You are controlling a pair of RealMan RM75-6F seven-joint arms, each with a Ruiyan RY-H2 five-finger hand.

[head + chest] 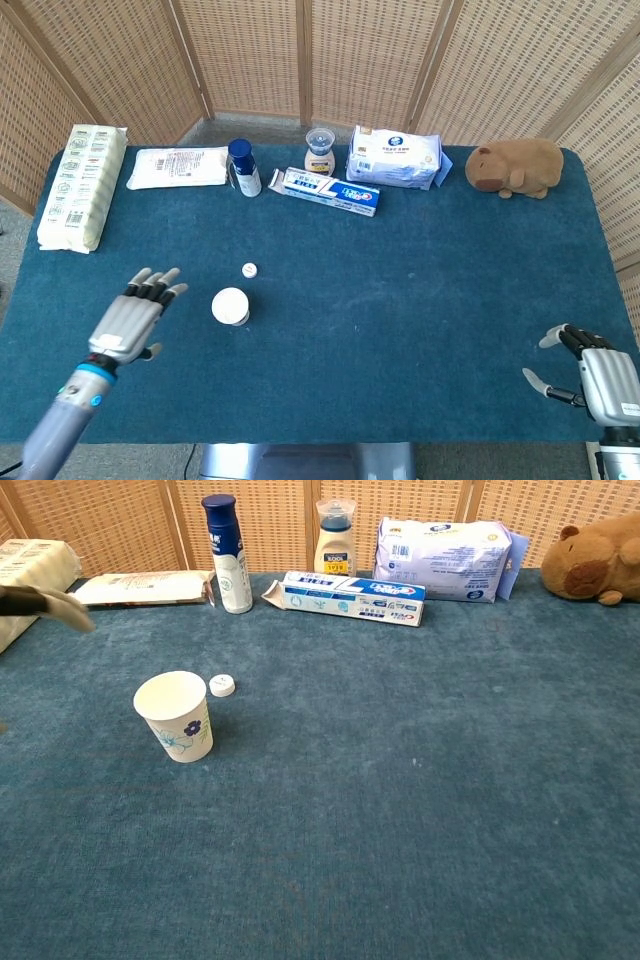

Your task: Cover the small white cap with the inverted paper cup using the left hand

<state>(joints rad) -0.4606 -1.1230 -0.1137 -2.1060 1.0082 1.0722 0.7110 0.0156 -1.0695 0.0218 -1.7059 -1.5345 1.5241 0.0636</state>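
Note:
A white paper cup with a blue flower print stands on the blue table, its open mouth up. Just behind it lies the small white cap, apart from the cup. My left hand hovers to the left of the cup with its fingers spread, holding nothing; in the chest view only a fingertip pokes in from the left edge. My right hand rests open at the table's near right corner.
Along the far edge stand a blue-capped bottle, a small jar, a toothpaste box, a wipes pack and a brown plush toy. Two flat packs lie at the far left.

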